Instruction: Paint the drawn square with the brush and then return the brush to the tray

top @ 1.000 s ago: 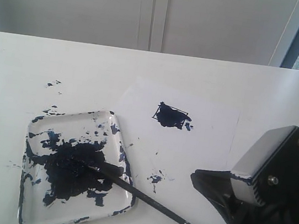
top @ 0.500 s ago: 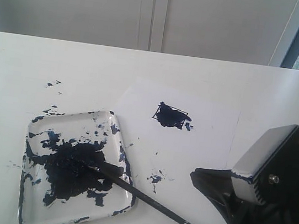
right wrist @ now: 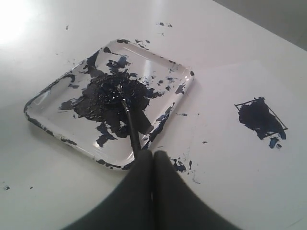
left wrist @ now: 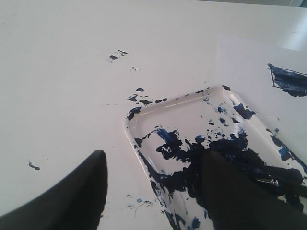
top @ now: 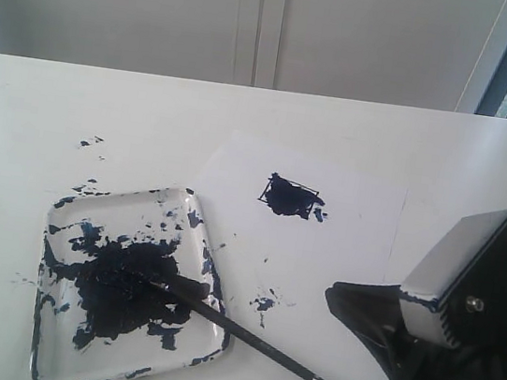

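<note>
The tray (top: pixel 138 207) sits front left with a big dark paint blotch. The brush (top: pixel 251 339) lies still: its tip rests in the blotch and its black handle crosses the tray's rim onto the table. My right gripper (top: pixel 332 300) hovers shut above the handle, apart from it. In the right wrist view its fingers (right wrist: pixel 153 154) press together and hide the handle's rear part, in front of the brush (right wrist: pixel 132 127) and tray (right wrist: pixel 33 108). The drawn square (top: pixel 290 195) is smeared dark. My left gripper (left wrist: pixel 153 163) stands open beside the tray's rim (left wrist: pixel 132 127).
The white paper sheet (top: pixel 354 214) lies right of the tray, with paint spots (top: pixel 264 303) near its front corner. Small splatters (top: pixel 90 142) mark the table behind the tray. A wall runs along the table's far edge.
My right arm has barely moved. The brush, the tray and the left gripper have not moved.
</note>
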Controlling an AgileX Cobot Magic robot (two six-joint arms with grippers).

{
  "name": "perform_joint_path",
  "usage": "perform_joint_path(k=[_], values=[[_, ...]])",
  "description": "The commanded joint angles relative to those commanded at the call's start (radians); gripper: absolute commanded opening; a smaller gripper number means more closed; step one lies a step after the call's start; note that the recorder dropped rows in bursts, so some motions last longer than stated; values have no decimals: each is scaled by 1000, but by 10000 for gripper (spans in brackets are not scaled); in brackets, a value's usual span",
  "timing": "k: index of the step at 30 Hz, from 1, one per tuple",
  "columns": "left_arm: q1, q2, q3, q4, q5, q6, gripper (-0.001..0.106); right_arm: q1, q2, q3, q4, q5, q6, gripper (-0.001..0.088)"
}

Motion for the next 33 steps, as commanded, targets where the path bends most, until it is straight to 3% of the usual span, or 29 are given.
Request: perform_joint_path(k=[6,11,19,28,33], values=[[0,-156,45,0,0,0,618,-6,-131,0,0,-2,0,0],[8,-239,94,0,-5,0,618,-58,-196,38,0,-22,0,0],[70,-365,231,0,0,0,618,-214,-327,181,0,-22,0,0],[161,-512,237,0,-12,2,618,-369,-545,353,0,-16,0,0],[229,-580,237,0,-12,2,618,-467,-645,357,0,65,0,0]])
